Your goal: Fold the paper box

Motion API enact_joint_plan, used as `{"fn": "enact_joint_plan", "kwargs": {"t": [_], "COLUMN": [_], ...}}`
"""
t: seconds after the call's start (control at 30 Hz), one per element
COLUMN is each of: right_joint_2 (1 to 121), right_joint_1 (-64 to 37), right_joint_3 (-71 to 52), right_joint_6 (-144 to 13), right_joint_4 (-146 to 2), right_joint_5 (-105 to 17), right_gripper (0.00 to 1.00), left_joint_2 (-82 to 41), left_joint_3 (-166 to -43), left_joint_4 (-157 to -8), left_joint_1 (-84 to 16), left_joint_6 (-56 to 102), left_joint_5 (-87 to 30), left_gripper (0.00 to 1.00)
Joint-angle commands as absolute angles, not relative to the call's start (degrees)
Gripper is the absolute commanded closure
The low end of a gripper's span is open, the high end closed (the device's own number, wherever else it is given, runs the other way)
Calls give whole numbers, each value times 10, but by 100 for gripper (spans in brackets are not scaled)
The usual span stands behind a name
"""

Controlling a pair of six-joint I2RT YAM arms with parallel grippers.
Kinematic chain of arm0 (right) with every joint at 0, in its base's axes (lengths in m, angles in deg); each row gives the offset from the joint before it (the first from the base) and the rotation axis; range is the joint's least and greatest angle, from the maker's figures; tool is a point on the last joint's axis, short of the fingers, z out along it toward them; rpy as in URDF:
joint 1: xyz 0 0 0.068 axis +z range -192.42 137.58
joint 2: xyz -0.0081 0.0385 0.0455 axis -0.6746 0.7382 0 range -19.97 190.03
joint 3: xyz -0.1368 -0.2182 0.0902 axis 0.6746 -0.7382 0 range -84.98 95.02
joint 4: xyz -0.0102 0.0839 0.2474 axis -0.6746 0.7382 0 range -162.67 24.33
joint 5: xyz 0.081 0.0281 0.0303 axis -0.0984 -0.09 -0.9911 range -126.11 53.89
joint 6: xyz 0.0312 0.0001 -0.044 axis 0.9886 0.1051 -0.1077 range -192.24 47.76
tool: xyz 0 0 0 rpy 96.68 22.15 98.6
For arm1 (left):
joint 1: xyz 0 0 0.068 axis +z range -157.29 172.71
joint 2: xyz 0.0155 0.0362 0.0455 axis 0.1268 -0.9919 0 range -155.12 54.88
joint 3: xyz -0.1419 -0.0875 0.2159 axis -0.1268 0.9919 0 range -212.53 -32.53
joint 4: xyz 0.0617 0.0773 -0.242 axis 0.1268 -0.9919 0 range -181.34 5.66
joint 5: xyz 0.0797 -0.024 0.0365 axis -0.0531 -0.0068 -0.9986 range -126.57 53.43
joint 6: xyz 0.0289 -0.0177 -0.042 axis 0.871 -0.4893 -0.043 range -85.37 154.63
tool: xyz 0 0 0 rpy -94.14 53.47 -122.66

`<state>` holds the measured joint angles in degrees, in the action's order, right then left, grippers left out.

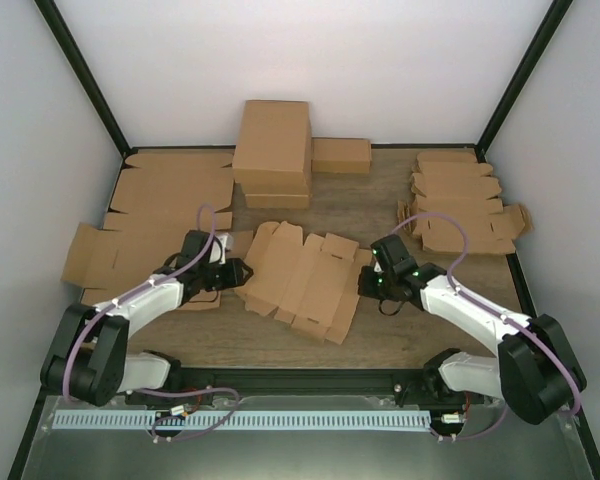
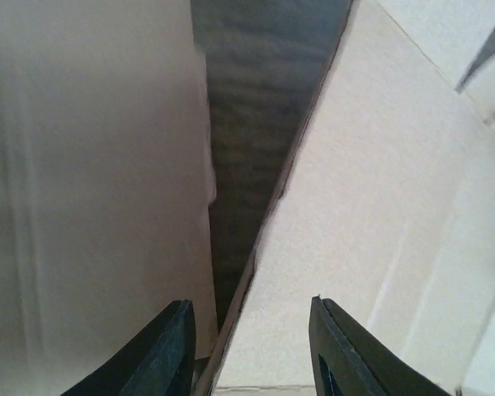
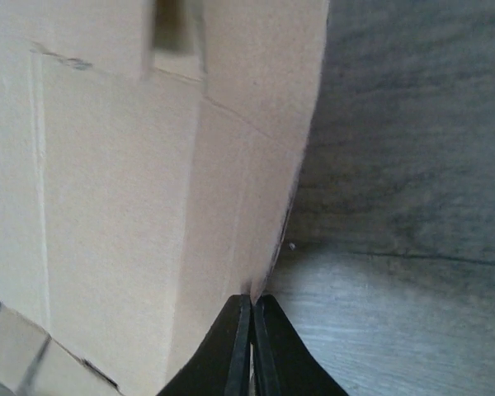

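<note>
My R claw pinches the box edge: flat matte brown card, creased w/ flaps, on grainy wood worktop. L claw is partly open.

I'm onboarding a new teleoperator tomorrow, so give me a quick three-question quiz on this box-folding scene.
1. True or false: the paper box already stands folded.
2. Compare the left gripper and the right gripper: which has its jaws shut on the paper box's edge? A) left B) right C) both
3. What stands behind the paper box, near the far edge of the table?

Key
1. False: it lies flat, flaps spread.
2. B: the left jaws are open.
3. A stack of folded cardboard boxes.
</note>
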<state>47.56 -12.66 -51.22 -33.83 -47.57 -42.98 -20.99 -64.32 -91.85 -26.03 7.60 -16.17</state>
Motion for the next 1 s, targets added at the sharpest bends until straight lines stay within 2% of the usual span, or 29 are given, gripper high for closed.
{"fn": "enact_joint_plan", "kwargs": {"t": [0.0,0.2,0.33,0.43,0.57,0.73,0.97], "right_joint_2": [491,492,491,486,485,460,417], "right_joint_1": [-127,-127,-128,-127,-128,-129,-131], "right_joint_3": [-459,-454,-465,-481,-503,-537,-566], "right_joint_6": [-372,-391,-387,-377,-347,-302,-262], "right_joint_4": [-456,-467,-476,-486,-482,-483,-474], "right_joint_5": [-391,-409,-426,-448,-449,-424,-413], "right_gripper": [95,88,83,74,66,30,28], "left_joint_2": [-161,-82,-74,-78,-59,0,97], "left_joint_3": [-614,-606,-601,-591,-580,-560,-503], "left_joint_4": [-906,-941,-957,-953,-963,-982,-976], "left_joint_1": [-265,-266,-267,-271,-287,-301,-362], "left_joint_6": [53,47,49,35,18,-44,-188], "left_joint_5": [-75,-59,-67,-62,-86,-125,-186], "left_gripper": [63,77,81,93,96,96,96]}}
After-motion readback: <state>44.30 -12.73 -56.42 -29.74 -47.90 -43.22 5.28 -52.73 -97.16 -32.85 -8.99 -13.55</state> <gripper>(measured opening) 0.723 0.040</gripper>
